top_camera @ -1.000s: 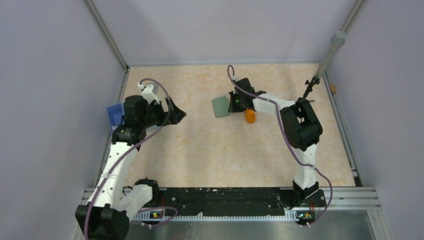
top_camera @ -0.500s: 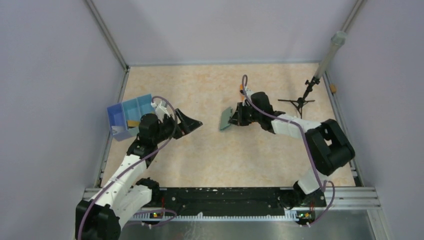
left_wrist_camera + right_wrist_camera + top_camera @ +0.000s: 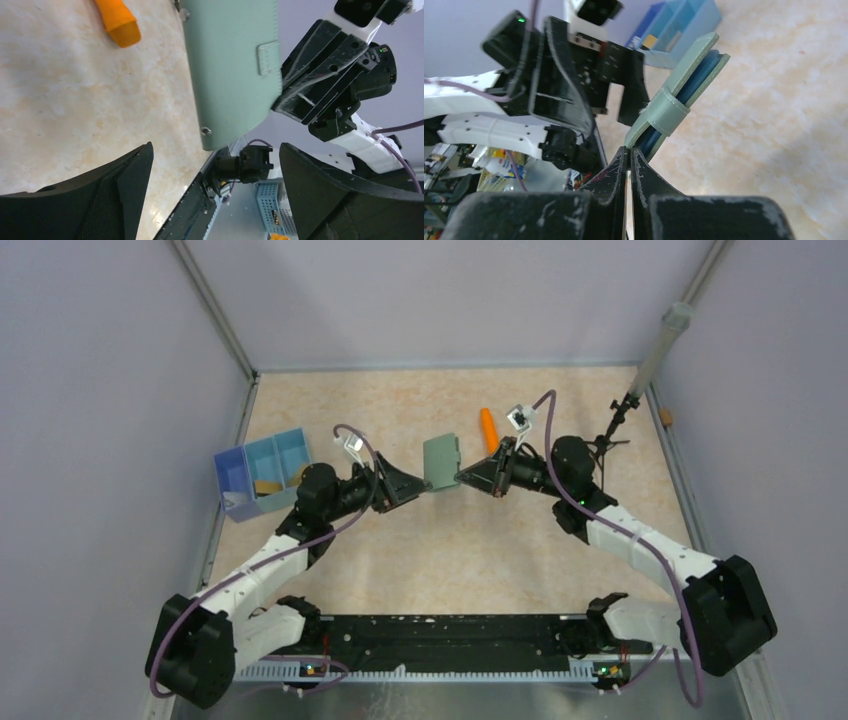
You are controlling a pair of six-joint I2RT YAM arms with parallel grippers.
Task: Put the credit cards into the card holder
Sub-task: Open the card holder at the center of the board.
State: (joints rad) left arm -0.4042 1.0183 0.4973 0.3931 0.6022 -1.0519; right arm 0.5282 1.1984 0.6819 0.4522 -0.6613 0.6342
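The blue tray [image 3: 290,455] at the surface's [image 3: 400,560] left has three compartments. The credit cards [image 3: 266,486] show as a gold-tan patch in the middle one; their number cannot be told. The left end effector [image 3: 412,486] stands fully open and holds nothing. Just ahead of it is the card holder [image 3: 440,460], folded shut and raised off the surface. The right end effector [image 3: 463,478] is clamped on its edge. An orange cylinder [image 3: 489,430] lies just behind.
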